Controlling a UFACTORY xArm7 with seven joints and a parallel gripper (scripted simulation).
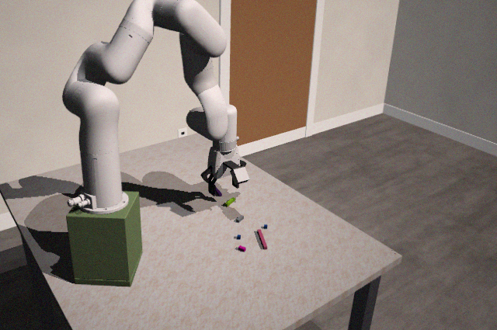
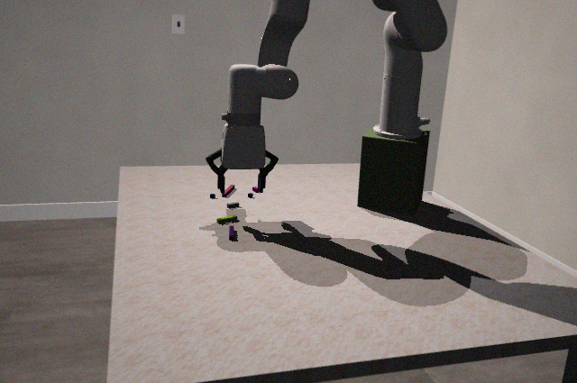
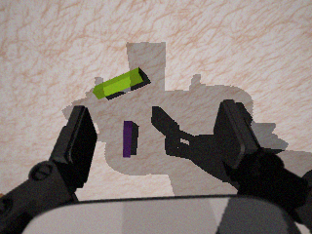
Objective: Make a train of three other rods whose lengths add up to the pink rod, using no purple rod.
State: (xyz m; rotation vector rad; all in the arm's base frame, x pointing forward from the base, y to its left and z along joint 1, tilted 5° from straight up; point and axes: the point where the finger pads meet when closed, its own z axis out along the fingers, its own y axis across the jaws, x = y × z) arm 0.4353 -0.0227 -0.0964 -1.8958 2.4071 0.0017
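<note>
Rods on the counter (image 1: 180, 278) (image 2: 233, 299) (image 3: 273, 39), lower middle of the top view: seven, two blue; end effector (image 1: 226, 189) (image 2: 241, 190) (image 3: 154, 118) spread apart, empty.

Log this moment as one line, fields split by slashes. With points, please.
pincer (image 1: 225, 189) (image 2: 242, 191) (image 3: 154, 118): open, above table / purple rod (image 1: 217, 191) (image 2: 231, 232) (image 3: 128, 139): on table / lime rod (image 1: 229, 202) (image 2: 226, 219) (image 3: 118, 84): on table, apart from purple rod / train: not started

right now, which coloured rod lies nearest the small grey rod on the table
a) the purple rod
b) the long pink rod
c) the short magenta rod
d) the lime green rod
d, the lime green rod lies right next along from the small grey rod, with the others farther off.
</note>
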